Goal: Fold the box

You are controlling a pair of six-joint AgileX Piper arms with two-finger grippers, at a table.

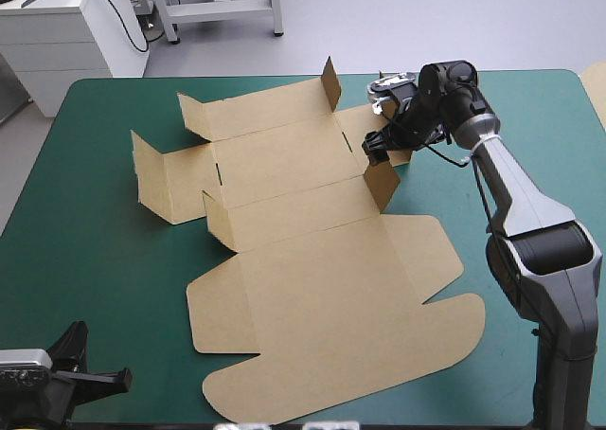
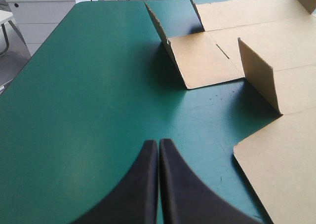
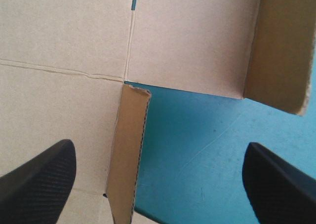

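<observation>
The brown box (image 1: pixel 312 288) lies spread on the teal-green cover, its wide lid panel toward the near edge and several short flaps raised at the far part. My right gripper (image 1: pixel 377 149) hangs open over the box's right end. In the right wrist view the box (image 3: pixel 187 36) lies below, and a raised flap (image 3: pixel 128 150) stands between the fingers (image 3: pixel 42 177), nearer one of them and touching neither. My left gripper (image 1: pixel 102 381) rests shut at the table's near left corner with nothing in it. Its view shows the shut tips (image 2: pixel 158 146) pointing over bare cover, the box (image 2: pixel 207 61) ahead.
A white cabinet (image 1: pixel 57 23) stands beyond the table's far left corner. A pale brown edge (image 1: pixel 597 87) shows at the table's far right edge. Teal-green cover (image 1: pixel 85 241) stretches between the left gripper and the box.
</observation>
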